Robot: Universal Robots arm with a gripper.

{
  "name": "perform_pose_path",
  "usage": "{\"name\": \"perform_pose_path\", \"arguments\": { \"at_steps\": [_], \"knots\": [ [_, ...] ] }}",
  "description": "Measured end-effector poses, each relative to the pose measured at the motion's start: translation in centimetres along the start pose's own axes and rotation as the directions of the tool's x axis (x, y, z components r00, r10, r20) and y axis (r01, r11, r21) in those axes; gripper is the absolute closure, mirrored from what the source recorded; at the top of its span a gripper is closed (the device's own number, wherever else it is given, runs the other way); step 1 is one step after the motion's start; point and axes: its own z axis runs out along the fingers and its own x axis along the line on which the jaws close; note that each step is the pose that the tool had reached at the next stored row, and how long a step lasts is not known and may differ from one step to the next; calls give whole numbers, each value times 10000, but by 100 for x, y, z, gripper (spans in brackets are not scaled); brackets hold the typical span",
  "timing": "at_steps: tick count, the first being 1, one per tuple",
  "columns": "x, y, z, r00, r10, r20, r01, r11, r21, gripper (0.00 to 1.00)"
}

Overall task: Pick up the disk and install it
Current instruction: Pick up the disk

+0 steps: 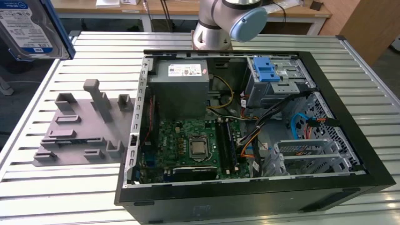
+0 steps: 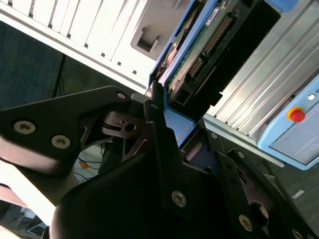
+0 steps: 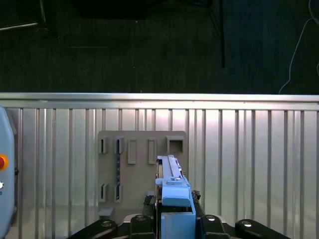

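The disk (image 1: 28, 28), a silver hard drive with a blue-and-white label in a blue carrier, hangs high at the exterior view's left, above the table's far corner. In the second wrist view my gripper (image 2: 172, 132) is shut on the disk (image 2: 199, 55), with its black fingers (image 2: 157, 114) clamped on the blue carrier's end. The first wrist view shows the disk (image 3: 172, 184) edge-on between the fingers, above the grey slotted holder (image 3: 142, 164).
An open black computer case (image 1: 325, 187) lies on the slatted metal table (image 1: 62, 187), with a grey drive cage and blue latch (image 1: 269, 75) at its far side. The grey slotted holder (image 1: 87, 126) stands beside the case. A pendant with a red button (image 2: 296, 114) lies on the table.
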Motion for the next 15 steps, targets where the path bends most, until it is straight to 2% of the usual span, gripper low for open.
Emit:
{"name": "perform_pose_path", "arguments": {
  "at_steps": [9, 15],
  "knots": [
    [13, -189, 0, 10000, 2, 0, -2, 10000, -68, 64],
    [39, -239, 0, 10000, 3, 1, -3, 10000, -74, 64]
  ]
}}
